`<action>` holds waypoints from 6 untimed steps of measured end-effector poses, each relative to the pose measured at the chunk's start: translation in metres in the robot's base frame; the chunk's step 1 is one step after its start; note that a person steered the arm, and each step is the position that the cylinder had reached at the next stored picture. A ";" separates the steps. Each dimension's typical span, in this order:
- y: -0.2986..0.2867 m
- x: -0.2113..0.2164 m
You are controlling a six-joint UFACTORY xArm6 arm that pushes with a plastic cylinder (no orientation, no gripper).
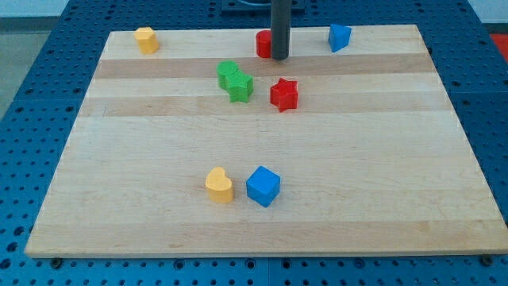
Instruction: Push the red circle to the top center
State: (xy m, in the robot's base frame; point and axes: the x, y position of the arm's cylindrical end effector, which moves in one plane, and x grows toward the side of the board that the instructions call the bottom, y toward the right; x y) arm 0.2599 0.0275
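Observation:
The red circle [263, 44] sits near the view's top center of the wooden board [143, 199], partly hidden behind my rod. My tip [280, 58] rests on the board just to the right of the red circle, touching or nearly touching it. A red star [283, 94] lies below and slightly right of my tip.
Two green blocks [235, 81] sit together left of the red star. A yellow block [145, 39] is at the top left, a blue block [339, 36] at the top right. A yellow heart [219, 185] and a blue cube [263, 186] lie near the bottom center.

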 end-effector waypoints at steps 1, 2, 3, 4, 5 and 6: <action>0.000 -0.011; 0.000 -0.019; 0.000 -0.020; 0.000 -0.017; 0.000 0.010; -0.016 0.028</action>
